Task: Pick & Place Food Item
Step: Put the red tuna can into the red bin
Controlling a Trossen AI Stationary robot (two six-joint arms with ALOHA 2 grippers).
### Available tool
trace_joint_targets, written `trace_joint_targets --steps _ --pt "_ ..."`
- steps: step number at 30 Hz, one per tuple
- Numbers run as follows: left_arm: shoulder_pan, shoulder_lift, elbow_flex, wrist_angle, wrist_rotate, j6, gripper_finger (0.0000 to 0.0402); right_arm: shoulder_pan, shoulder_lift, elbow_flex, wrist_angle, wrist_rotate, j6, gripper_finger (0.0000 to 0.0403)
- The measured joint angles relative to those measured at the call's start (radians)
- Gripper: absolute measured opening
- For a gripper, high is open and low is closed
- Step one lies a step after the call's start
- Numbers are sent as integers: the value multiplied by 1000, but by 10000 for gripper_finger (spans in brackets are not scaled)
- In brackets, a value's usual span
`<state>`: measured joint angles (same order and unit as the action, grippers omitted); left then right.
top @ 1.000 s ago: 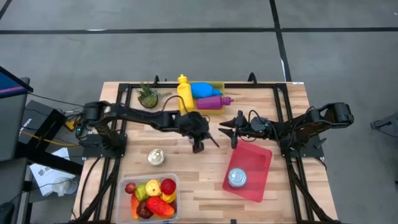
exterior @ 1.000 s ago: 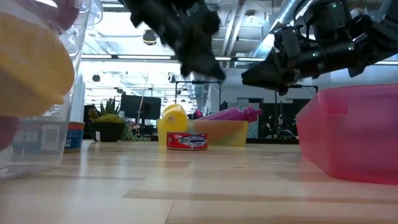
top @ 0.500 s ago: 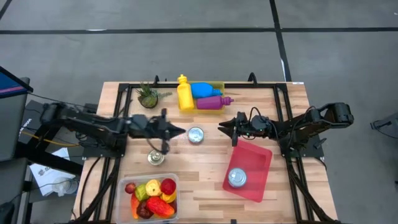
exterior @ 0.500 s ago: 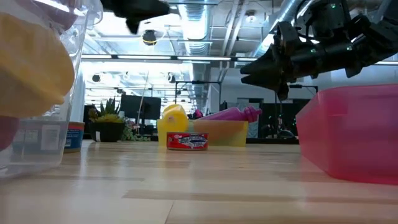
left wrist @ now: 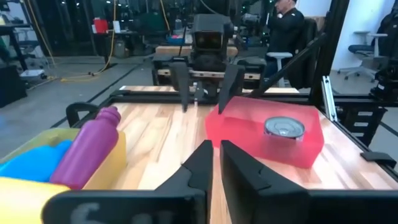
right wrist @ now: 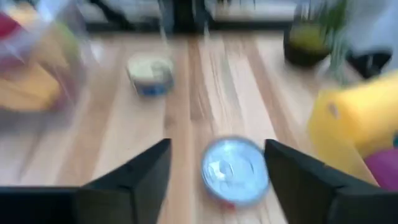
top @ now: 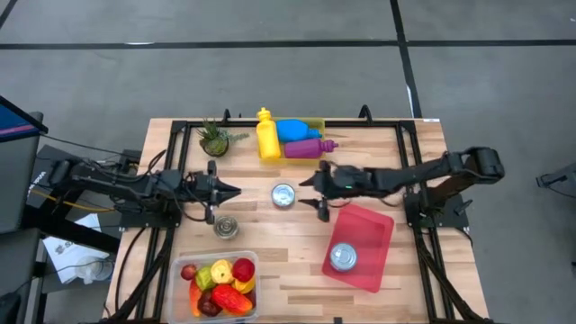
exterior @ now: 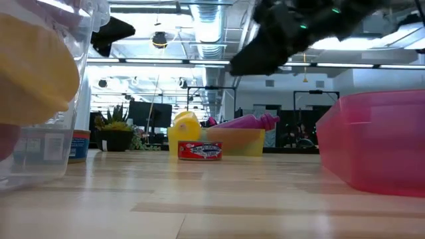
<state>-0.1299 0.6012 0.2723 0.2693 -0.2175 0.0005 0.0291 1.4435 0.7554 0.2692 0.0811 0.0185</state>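
A red-labelled tin can (top: 283, 194) stands upright on the wooden table, in front of the yellow tray in the low view (exterior: 200, 151). My right gripper (top: 309, 191) hovers just right of it, open. In the right wrist view the can (right wrist: 235, 171) lies ahead of the spread fingers (right wrist: 216, 149), untouched. My left gripper (top: 232, 190) is shut, above the table left of the can, and its wrist view (left wrist: 216, 152) looks across at the right arm. A pink tray (top: 373, 234) holds a second can (top: 343, 257).
A third can (top: 226, 227) stands near the left gripper. A clear tub of toy fruit (top: 220, 283) sits at the near edge. A yellow tray with bottles (top: 292, 139) and a small plant (top: 214, 137) are at the far edge. Bare wood lies between can and pink tray.
My left gripper has drawn back from above the red-labelled can toward the table's left edge. My right gripper has moved left toward that can. The can has stayed in place on the table.
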Motion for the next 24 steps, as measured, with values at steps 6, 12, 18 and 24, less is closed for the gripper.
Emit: trace_joint_targets --steps 6,12,18,24 --pt "0 -42 -54 -5 1 0 79 7 226 360 -490 34 -155 313" --pt "0 -43 -88 -7 4 2 141 41 432 480 -645 100 -333 293" --pt "0 -43 -121 4 3 0 181 109 507 480 -587 192 -424 241" --pt "0 -43 -125 10 3 0 190 129 574 482 -513 320 -473 177"
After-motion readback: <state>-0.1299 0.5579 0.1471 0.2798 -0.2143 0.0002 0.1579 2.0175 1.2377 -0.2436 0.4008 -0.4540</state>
